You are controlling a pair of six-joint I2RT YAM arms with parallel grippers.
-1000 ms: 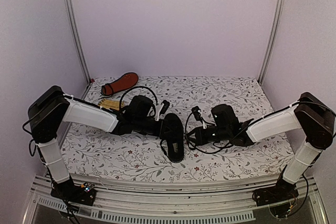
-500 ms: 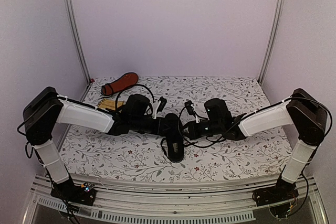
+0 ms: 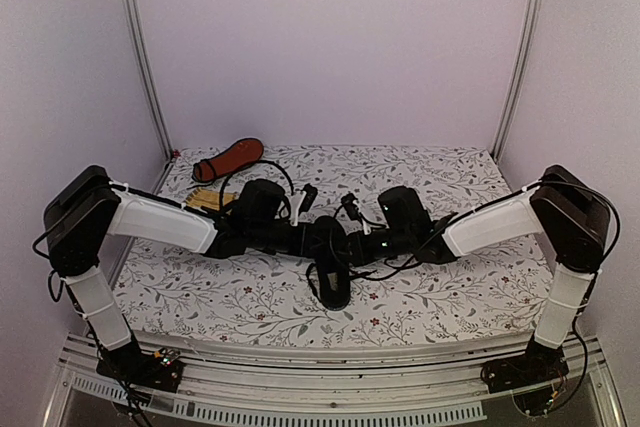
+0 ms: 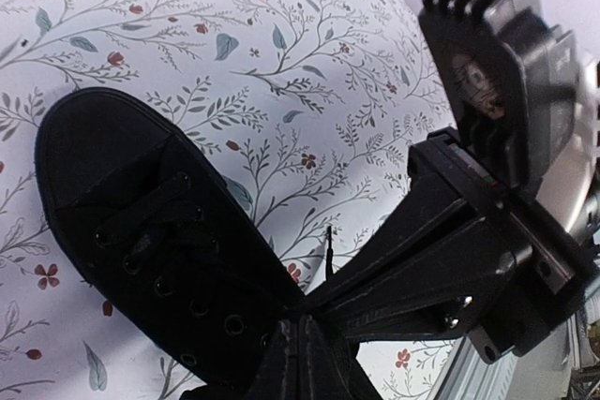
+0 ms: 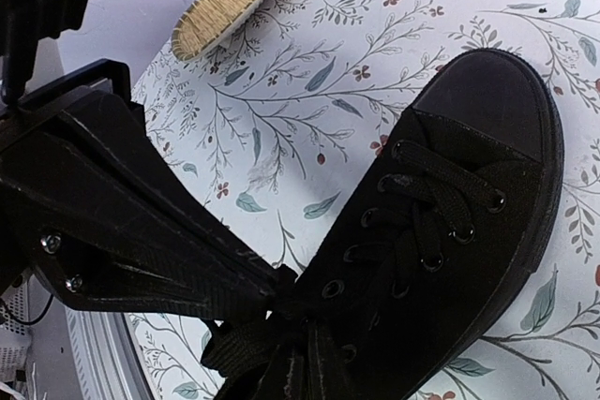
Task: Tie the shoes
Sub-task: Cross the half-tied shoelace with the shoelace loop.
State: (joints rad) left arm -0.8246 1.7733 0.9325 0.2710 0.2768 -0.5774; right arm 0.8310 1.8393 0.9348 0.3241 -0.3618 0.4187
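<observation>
Left fingers [image 4: 296, 362], right fingers [image 5: 302, 367] closed on laces [image 5: 240, 338].

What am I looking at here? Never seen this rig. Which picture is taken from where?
These are two robot arms bolted to a table, a left arm and a right arm, each ending in a two-finger gripper. The wide picture comes from a fixed camera above and behind them. The two close-ups come from a camera on each wrist.

On the flowered table lie a black shoe in the middle, an orange sole-shaped object at the back left, and a yellow woven mat.

The left gripper and right gripper meet at the middle shoe's laces, both closed. Whether each actually pinches a lace is hard to tell.
</observation>
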